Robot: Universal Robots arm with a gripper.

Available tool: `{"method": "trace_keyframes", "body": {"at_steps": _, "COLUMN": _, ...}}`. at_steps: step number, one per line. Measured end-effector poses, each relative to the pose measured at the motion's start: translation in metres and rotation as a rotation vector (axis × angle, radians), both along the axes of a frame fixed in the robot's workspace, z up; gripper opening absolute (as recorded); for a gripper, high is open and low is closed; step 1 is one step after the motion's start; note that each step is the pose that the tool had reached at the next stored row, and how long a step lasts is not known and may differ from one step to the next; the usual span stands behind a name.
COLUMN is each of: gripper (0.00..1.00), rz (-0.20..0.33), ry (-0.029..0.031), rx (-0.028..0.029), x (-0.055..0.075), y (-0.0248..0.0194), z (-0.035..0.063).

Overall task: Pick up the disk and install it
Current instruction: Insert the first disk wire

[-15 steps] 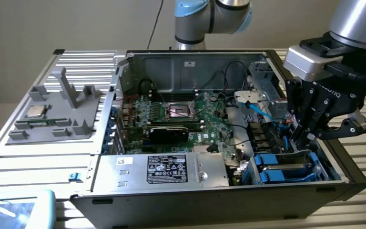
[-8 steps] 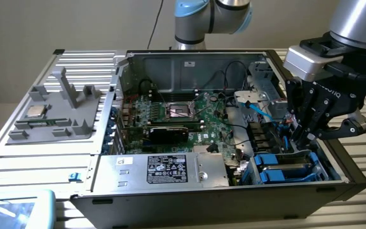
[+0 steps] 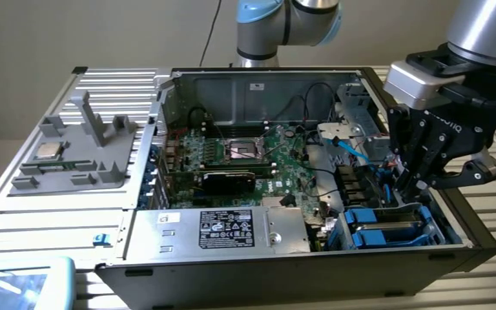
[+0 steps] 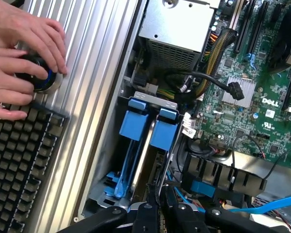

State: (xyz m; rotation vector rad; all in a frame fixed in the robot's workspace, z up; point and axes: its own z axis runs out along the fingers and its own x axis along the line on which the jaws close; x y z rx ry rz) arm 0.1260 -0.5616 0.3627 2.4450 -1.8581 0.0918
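Gripper [image 3: 410, 184] hung over the drive bay [image 4: 98, 191] with jaws drawn narrow, the disk [image 4: 146, 133] stood on edge just beneath its fingertips, contact unclear, motherboard [image 4: 262, 73] was marked "DELL"

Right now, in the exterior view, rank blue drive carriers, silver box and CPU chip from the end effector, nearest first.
1. blue drive carriers: just below end effector.
2. silver box: case front.
3. CPU chip: exterior view's far left.
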Motion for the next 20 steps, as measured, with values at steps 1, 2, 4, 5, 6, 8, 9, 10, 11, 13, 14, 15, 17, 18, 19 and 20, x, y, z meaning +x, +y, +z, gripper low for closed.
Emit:
{"method": "trace_keyframes", "body": {"at_steps": 1, "gripper": 0.16, "rz": -0.007, "ry": 0.0001, "rx": 0.0, "x": 0.0, "y": 0.0, "z": 0.0}}
{"method": "trace_keyframes", "body": {"at_steps": 2, "gripper": 0.16, "rz": -0.013, "ry": 0.0005, "rx": 0.0001, "x": 0.0, "y": 0.0, "z": -0.0001}}
{"method": "trace_keyframes", "body": {"at_steps": 4, "gripper": 0.16, "rz": -0.026, "ry": 0.0022, "rx": 0.0001, "x": 0.0001, "y": 0.0001, "z": -0.0001}}
{"method": "trace_keyframes", "body": {"at_steps": 5, "gripper": 0.16, "rz": -0.035, "ry": 0.0041, "rx": 0.0002, "x": 0.0001, "y": 0.0001, "z": -0.0002}}
{"method": "trace_keyframes", "body": {"at_steps": 6, "gripper": 0.16, "rz": -0.048, "ry": 0.0049, "rx": 0.0003, "x": 0.0001, "y": 0.0001, "z": -0.0002}}
{"method": "trace_keyframes", "body": {"at_steps": 8, "gripper": 0.16, "rz": -0.077, "ry": 0.0058, "rx": 0.0002, "x": 0.0, "y": 0.0, "z": -0.0002}}
{"method": "trace_keyframes", "body": {"at_steps": 9, "gripper": 0.16, "rz": -0.091, "ry": 0.0065, "rx": 0.0002, "x": 0.0001, "y": 0.0, "z": -0.0003}}
{"method": "trace_keyframes", "body": {"at_steps": 10, "gripper": 0.16, "rz": -0.101, "ry": 0.0069, "rx": 0.0003, "x": 0.0, "y": 0.0, "z": -0.0004}}
{"method": "trace_keyframes", "body": {"at_steps": 11, "gripper": 0.16, "rz": -0.106, "ry": 0.0068, "rx": 0.0001, "x": 0.0, "y": 0.0, "z": -0.0004}}
{"method": "trace_keyframes", "body": {"at_steps": 13, "gripper": 0.16, "rz": -0.117, "ry": 0.0083, "rx": 0.0001, "x": 0.0001, "y": 0.0, "z": -0.0006}}
{"method": "trace_keyframes", "body": {"at_steps": 14, "gripper": 0.16, "rz": -0.123, "ry": 0.0128, "rx": -0.0001, "x": 0.0002, "y": -0.0004, "z": -0.0007}}
{"method": "trace_keyframes", "body": {"at_steps": 15, "gripper": 0.16, "rz": -0.13, "ry": 0.0171, "rx": -0.0002, "x": 0.0001, "y": -0.0005, "z": -0.0008}}
{"method": "trace_keyframes", "body": {"at_steps": 17, "gripper": 0.16, "rz": -0.145, "ry": 0.024, "rx": -0.0005, "x": 0.0001, "y": -0.0006, "z": -0.0011}}
{"method": "trace_keyframes", "body": {"at_steps": 18, "gripper": 0.16, "rz": -0.153, "ry": 0.0264, "rx": -0.0006, "x": 0.0, "y": -0.0007, "z": -0.0012}}
{"method": "trace_keyframes", "body": {"at_steps": 19, "gripper": 0.16, "rz": -0.162, "ry": 0.0284, "rx": -0.0007, "x": 0.0, "y": -0.0008, "z": -0.0014}}
{"method": "trace_keyframes", "body": {"at_steps": 20, "gripper": 0.16, "rz": -0.172, "ry": 0.0295, "rx": -0.0006, "x": 0.0, "y": -0.0008, "z": -0.0016}}
